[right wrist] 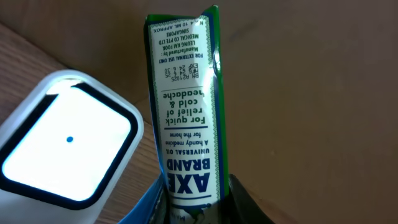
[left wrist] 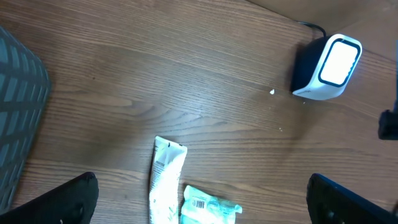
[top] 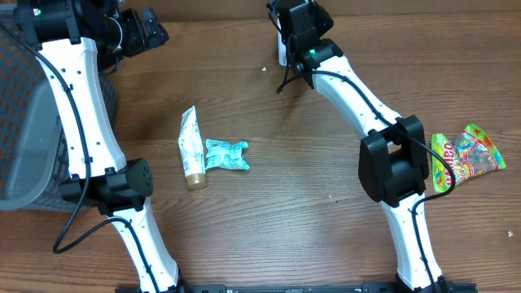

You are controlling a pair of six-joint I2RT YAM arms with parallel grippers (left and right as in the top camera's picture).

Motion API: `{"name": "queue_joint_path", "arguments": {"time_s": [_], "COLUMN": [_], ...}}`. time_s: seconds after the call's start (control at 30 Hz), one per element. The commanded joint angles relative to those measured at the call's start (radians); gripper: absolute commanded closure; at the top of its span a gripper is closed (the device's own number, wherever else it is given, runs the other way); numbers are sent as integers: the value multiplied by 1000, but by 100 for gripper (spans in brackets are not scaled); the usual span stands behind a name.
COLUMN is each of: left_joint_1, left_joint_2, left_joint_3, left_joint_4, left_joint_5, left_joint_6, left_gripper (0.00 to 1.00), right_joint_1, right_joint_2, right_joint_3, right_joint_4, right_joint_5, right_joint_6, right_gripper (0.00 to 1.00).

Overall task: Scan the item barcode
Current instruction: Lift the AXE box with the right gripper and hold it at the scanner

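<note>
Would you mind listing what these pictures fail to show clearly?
- Axe Brand box, right wrist: no barcode on the face shown; base cut off by the bottom edge.
- Same box, overhead: hidden beneath the right arm.
- Blue packet, left wrist: partly cut off by the bottom edge.
- Candy bag, overhead: fine print too small to read.

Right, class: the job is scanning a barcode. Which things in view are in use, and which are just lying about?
In use:
- oil box, held by the right pincer
- scanner, beside the box

Lying about for now:
- tube
- blue packet
- sweets bag
- basket
</note>
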Motion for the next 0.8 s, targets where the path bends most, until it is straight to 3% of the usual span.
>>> {"name": "queue_joint_path", "arguments": {"time_s": [0.0, 0.23, 0.77], "left_joint_1": [-7, -7, -7], "left_joint_2": [-10, -10, -10], "left_joint_3": [12, 12, 12], "left_joint_4": [-2, -2, -2], "left_joint_5": [-1, -2, -2], "left_joint_6": [12, 12, 12], "left_gripper": [0, 1, 0], "right_joint_1": [-14, -14, -14], "right_joint_2": [48, 60, 60], "right_joint_3": [5, 5, 5], "right_joint_4": [40, 106, 8], "right_joint_5": [-16, -17, 11], "right_joint_6": [-133, -133, -132], "right_gripper": [96, 96, 96]}}
